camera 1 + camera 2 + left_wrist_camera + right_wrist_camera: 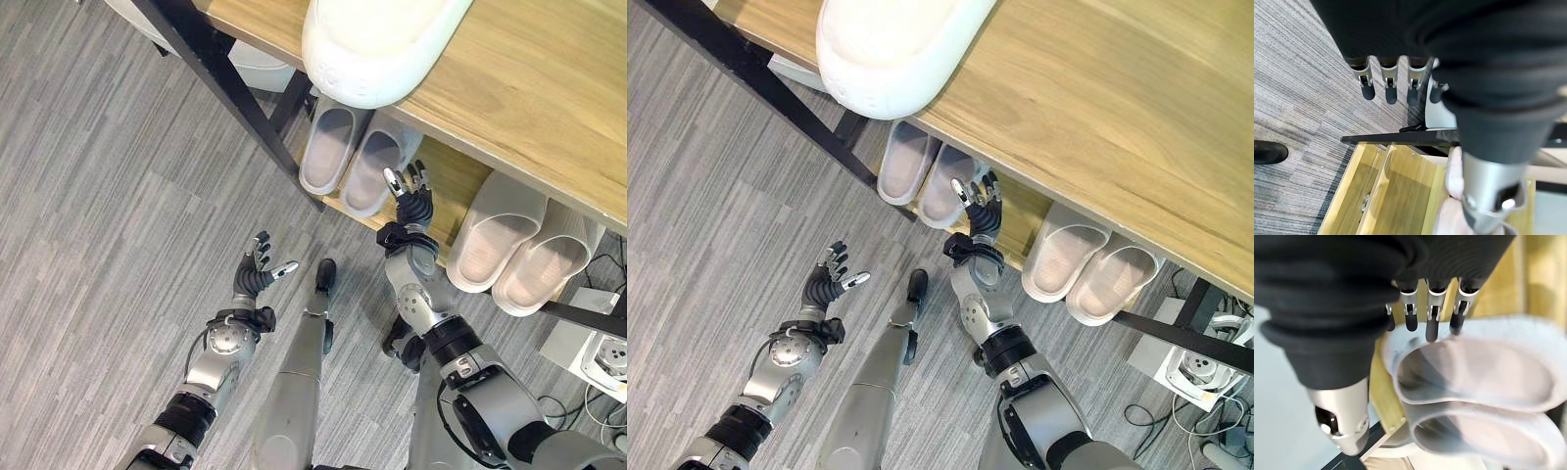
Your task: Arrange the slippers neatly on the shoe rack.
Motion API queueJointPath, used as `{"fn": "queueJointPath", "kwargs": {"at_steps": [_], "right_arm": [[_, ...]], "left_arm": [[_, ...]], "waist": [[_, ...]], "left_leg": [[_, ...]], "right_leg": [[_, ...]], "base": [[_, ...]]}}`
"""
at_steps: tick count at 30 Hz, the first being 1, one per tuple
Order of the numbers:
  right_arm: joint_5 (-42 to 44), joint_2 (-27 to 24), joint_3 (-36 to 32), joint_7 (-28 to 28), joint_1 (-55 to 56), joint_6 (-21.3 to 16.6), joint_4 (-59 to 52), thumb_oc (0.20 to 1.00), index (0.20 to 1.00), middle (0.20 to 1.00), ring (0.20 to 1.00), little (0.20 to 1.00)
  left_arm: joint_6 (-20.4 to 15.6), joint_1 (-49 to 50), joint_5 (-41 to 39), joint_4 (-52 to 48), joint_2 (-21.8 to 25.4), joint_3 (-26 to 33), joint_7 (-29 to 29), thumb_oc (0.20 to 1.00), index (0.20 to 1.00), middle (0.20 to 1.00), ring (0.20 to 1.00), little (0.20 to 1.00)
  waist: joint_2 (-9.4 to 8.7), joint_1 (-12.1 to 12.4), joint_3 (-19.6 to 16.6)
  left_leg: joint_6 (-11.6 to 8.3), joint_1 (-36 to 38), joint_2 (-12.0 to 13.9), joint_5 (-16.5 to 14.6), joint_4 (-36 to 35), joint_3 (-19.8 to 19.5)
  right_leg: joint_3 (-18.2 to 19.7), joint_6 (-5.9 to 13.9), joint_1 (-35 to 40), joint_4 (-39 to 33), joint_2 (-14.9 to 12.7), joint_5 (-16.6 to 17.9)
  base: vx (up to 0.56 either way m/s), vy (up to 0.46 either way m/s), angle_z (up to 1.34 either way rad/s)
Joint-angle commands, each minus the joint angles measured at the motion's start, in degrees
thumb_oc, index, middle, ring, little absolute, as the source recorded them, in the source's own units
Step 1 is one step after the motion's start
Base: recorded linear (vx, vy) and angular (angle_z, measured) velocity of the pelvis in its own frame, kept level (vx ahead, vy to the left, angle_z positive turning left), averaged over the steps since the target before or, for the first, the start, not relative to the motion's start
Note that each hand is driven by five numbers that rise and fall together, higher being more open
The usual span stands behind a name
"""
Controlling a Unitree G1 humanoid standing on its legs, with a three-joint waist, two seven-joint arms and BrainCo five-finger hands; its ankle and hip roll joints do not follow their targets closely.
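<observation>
While the left robot hand (257, 270) hovered empty over the grey floor (108, 196) with fingers spread, the right robot hand (412, 199) reached, fingers straight and holding nothing, at the edge of the shoe rack's lower shelf (460, 181). It sat just beside one slipper pair (351, 152); a second pair (519, 245) lay farther right. A white slipper (377, 44) rested on the top shelf (549, 88), whose black frame (225, 83) ran alongside.

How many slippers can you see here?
5. One white slipper lies on the rack's top board. A grey pair and a pinkish pair sit on the lower shelf. More may be hidden beneath the top board.
</observation>
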Motion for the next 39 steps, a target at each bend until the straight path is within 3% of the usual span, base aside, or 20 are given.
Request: {"fn": "queueJointPath", "kwargs": {"at_steps": [1,3,6,8,15,21,24,32,33,39], "right_arm": [[8.46,3.5,2.08,6.34,-2.07,-0.3,-1.33,1.0,1.0,1.0,1.0,1.0],[11.77,4.4,3.44,8.06,-0.35,-0.1,-2.43,1.0,1.0,1.0,1.0,1.0],[8.55,2.39,4.84,7.61,1.85,1.53,-3.45,1.0,1.0,1.0,1.0,1.0],[-0.28,-1.53,4.87,6.34,3.49,4.19,-4.31,1.0,1.0,1.0,1.0,1.0],[-15.89,-7.49,3.25,5.76,9.74,9.8,-5.81,1.0,1.0,1.0,1.0,1.0],[-17.38,-8.41,2.15,5.69,10.98,10.8,-5.75,1.0,1.0,1.0,1.0,1.0],[-17.56,-8.59,0.54,6.32,13.88,10.93,-5.67,1.0,1.0,1.0,1.0,1.0],[-23.55,-12.39,-0.46,14.46,28.51,13.43,-13.49,1.0,1.0,1.0,1.0,1.0],[-27.12,-14.97,-0.23,18.06,31.61,14.27,-16.53,1.0,1.0,1.0,1.0,1.0],[-34.04,-19.14,-2.02,24.24,39.76,13.54,-23.81,1.0,1.0,1.0,1.0,1.0]], "left_arm": [[-0.99,-1.67,0.12,-2.05,0.89,-2.44,-1.72,1.0,1.0,1.0,1.0,1.0],[-1.0,-0.86,-0.5,-1.58,0.87,-2.77,-2.74,1.0,1.0,1.0,1.0,1.0],[-1.22,0.06,-0.94,-1.75,1.16,-2.35,-3.61,1.0,1.0,1.0,1.0,1.0],[-1.53,1.19,-1.11,-2.04,1.45,-1.14,-3.91,1.0,1.0,1.0,1.0,1.0],[-1.26,4.25,-2.19,-2.45,1.65,1.73,-4.5,1.0,1.0,1.0,1.0,1.0],[-0.88,4.99,-2.71,-2.73,1.82,2.46,-4.68,1.0,1.0,1.0,1.0,1.0],[-0.41,6.5,-3.24,-2.29,1.16,3.49,-5.4,1.0,1.0,1.0,1.0,1.0],[0.78,11.8,-1.99,-5.12,-0.39,6.36,-8.77,1.0,1.0,1.0,1.0,1.0],[1.02,12.68,-1.31,-5.91,-0.5,7.15,-10.11,1.0,1.0,1.0,1.0,1.0],[1.0,14.58,1.54,-5.96,-0.83,8.48,-13.05,1.0,1.0,1.0,1.0,1.0]], "waist": [[0.56,3.35,2.14],[0.38,3.56,2.07],[0.25,3.53,1.5],[0.0,3.03,0.71],[-1.26,0.71,-1.7],[-1.13,0.03,-1.7],[-0.87,-1.02,-1.55],[-1.52,-4.52,-8.2],[-1.43,-5.18,-9.74],[-1.23,-7.19,-13.11]], "left_leg": [[-0.18,4.9,0.9,-11.11,2.49,-2.29],[-0.34,7.12,1.01,-10.88,1.27,-2.09],[-0.63,10.79,1.09,-10.22,-1.22,-1.85],[-0.86,14.01,1.3,-9.47,-3.95,-1.46],[-0.93,22.62,2.81,-7.73,-10.68,0.53],[-0.88,24.65,3.23,-7.65,-11.34,1.33],[-0.48,25.96,3.47,-6.33,-11.63,2.36],[-1.4,35.39,4.19,-3.11,-21.62,5.48],[-1.67,37.81,4.08,-3.02,-23.07,6.05],[-2.15,41.39,3.52,-4.35,-23.07,7.57]], "right_leg": [[0.96,5.17,6.62,-9.29,-1.46,3.26],[0.75,5.24,8.83,-10.79,-1.39,3.82],[0.52,5.4,12.35,-13.59,-1.23,4.81],[0.16,5.53,15.44,-16.55,-0.92,5.91],[0.04,6.35,23.39,-24.78,1.11,9.06],[0.47,6.37,24.71,-25.65,1.31,9.54],[1.26,6.09,25.79,-27.33,1.31,11.53],[1.92,7.58,33.66,-36.77,3.33,15.18],[1.68,7.96,35.93,-39.04,3.55,15.88],[2.09,8.71,40.92,-44.37,3.74,17.64]], "base": [[0.01,-0.031,0.03],[0.01,-0.041,-0.06],[0.0,-0.025,-0.02],[0.0,0.0,0.0],[0.02,-0.013,-0.07],[-0.03,0.003,-0.17],[-0.09,0.004,-0.24],[0.1,-0.018,-0.15],[0.11,-0.003,-0.23],[0.09,-0.003,-0.15]]}}
